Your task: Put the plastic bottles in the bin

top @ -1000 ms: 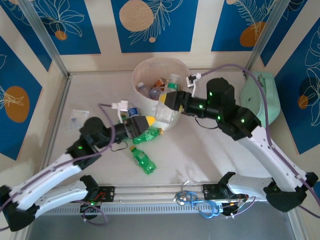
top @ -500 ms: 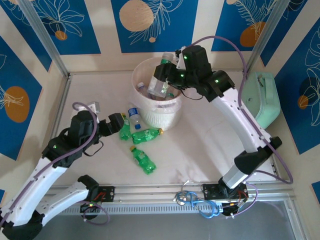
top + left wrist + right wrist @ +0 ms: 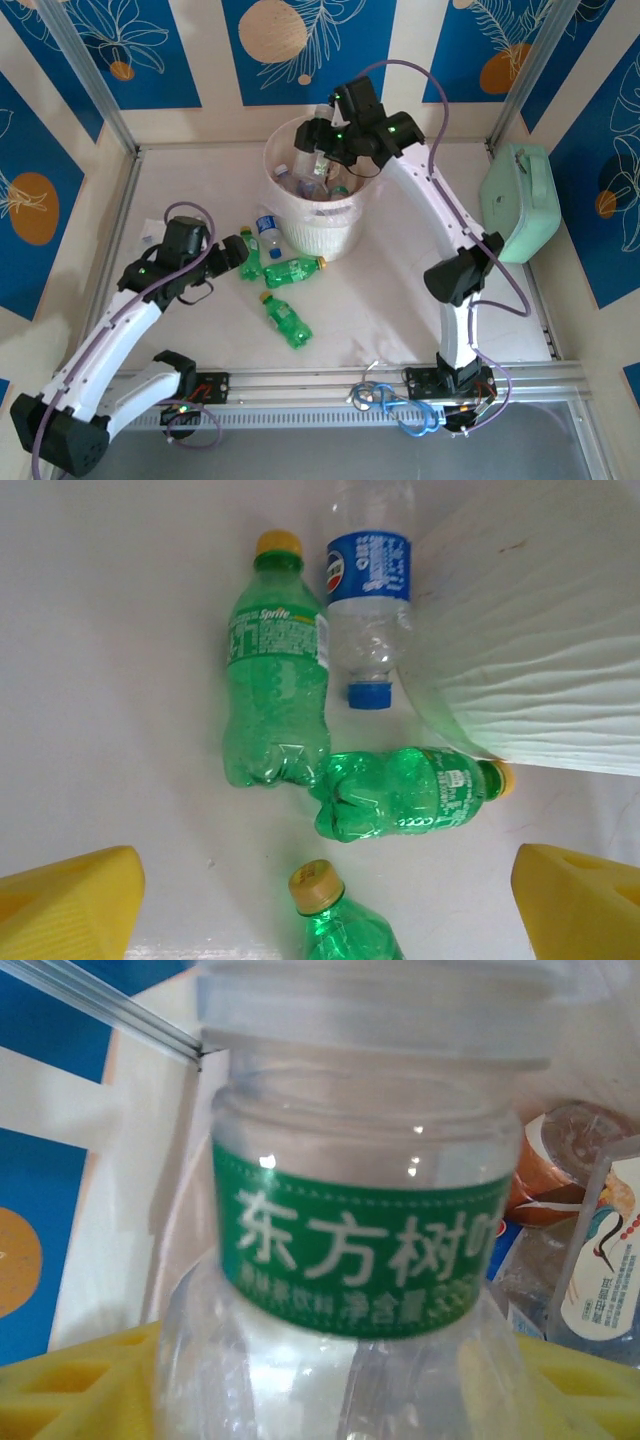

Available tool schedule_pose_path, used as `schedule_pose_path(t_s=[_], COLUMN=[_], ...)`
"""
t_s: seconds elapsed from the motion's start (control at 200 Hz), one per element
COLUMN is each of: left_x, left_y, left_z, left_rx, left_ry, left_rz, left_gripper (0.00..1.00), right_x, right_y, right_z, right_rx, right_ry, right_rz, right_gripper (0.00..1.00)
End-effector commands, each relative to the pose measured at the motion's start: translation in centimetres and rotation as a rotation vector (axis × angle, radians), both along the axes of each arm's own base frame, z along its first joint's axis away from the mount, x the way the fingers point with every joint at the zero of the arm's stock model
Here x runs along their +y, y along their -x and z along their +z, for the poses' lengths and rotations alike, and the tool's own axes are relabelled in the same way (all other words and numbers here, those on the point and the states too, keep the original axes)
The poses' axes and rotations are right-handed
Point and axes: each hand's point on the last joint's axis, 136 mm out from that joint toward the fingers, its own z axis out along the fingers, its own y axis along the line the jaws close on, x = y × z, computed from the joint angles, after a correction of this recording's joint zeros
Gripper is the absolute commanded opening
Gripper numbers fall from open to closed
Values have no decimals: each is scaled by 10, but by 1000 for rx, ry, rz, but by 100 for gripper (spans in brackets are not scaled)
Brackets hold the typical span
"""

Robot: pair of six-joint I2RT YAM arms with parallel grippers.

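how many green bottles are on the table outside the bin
3 green bottles: one beside the blue-label bottle, one lying with its cap by the bin, one nearer the arm bases. The left arm could hide another.

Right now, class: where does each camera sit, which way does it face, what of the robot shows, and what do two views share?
Top external: above and behind the bases, looking down on the table; both arms, left end effector, right end effector.
Left wrist: on the left arm, looking down at green bottles beside the bin; left fingers at the bottom corners.
Right wrist: above the bin, facing a clear green-labelled bottle; right fingers beside it.
Shared: top and left wrist both show the green bottles and the blue-capped bottle.
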Motion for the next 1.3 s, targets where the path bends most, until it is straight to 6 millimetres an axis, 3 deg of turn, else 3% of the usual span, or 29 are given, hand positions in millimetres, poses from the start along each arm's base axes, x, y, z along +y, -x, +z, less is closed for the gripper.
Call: schedule_pose_path(t_s=[0.0, 0.15, 0.315, 0.48, 0.68, 0.835, 0.97, 1.1, 1.296], left_x=[-5, -4, -4, -4, -9, -12, -12, -13, -14], left_y=[-9, -15, -19, -28, -44, -58, -68, -76, -91], left_z=[-7, -23, -33, -39, -55, -70, -82, -94, -114], left_rx=[3, 45, 60, 65, 89, 119, 153, 173, 211], left_ry=[43, 32, 30, 17, 23, -2, -41, -60, -98], left_rz=[-14, -12, -11, -13, -7, -20, -28, -29, -33], left_gripper=[93, 92, 91, 91, 90, 87, 87, 89, 89], right_x=[-3, -3, -7, -9, -17, -9, -8, -9, -10], right_y=[5, 6, 24, 66, 138, 196, 233, 252, 264], right_z=[-5, -6, 17, 50, 62, 45, 13, -11, -32], right_rx=[6, 12, -53, -150, -234, -240, -202, -152, -105], right_ry=[61, 74, 111, 155, 192, 121, 134, 143, 131], right_rz=[11, 0, 2, 19, 54, 155, 200, 220, 225], right_gripper=[79, 84, 84, 81, 79, 79, 78, 78, 79])
